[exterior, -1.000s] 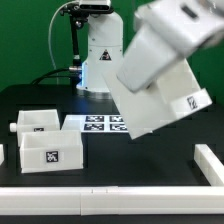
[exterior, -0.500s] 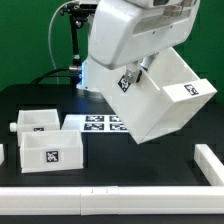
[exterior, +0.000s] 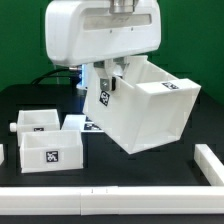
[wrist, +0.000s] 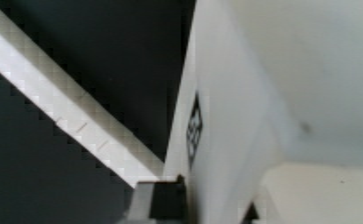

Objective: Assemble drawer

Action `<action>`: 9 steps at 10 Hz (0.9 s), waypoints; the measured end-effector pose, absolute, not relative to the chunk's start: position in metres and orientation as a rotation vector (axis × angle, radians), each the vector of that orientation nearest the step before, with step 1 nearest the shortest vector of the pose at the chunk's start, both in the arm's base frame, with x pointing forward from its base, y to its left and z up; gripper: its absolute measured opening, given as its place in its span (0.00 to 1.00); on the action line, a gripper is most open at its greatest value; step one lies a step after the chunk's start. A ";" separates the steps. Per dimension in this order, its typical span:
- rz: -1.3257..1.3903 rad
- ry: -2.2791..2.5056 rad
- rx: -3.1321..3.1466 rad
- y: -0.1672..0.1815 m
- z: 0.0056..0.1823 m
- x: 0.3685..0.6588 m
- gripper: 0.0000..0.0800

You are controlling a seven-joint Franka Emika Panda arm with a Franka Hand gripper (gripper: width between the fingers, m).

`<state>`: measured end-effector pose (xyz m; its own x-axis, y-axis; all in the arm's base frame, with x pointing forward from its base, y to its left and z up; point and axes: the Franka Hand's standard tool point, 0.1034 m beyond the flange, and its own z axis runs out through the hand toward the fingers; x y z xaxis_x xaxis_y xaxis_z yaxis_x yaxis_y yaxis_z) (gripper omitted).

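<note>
The claw (exterior: pixel 112 74) is clamping the tilted casing (exterior: pixel 152 115) by its wall, holding it above the desk (exterior: pixel 150 168). The back tray (exterior: pixel 38 122) and front tray (exterior: pixel 50 150) are sitting nearby.

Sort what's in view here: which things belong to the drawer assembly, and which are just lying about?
Part of the job:
- casing, held tilted off the table by the gripper
- back tray, on the table
- front tray, on the table

Just there:
- marker board, flat on the table
- white rail along the table edge
</note>
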<state>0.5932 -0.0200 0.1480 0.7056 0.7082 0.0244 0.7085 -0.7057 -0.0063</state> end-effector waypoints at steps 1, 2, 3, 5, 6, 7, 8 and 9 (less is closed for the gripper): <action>-0.047 -1.048 -2.954 -0.027 0.139 0.585 0.08; -0.010 -0.845 -3.000 -0.031 0.128 0.571 0.08; 0.015 -0.716 -3.016 -0.028 0.120 0.562 0.08; 0.014 -0.699 -3.017 -0.013 0.118 0.561 0.08; 0.017 -0.691 -3.019 -0.016 0.117 0.561 0.08; 0.020 -0.690 -3.019 -0.017 0.116 0.560 0.08; 0.023 -0.688 -3.019 -0.016 0.115 0.560 0.08; 0.030 -0.523 -3.048 -0.016 0.109 0.553 0.08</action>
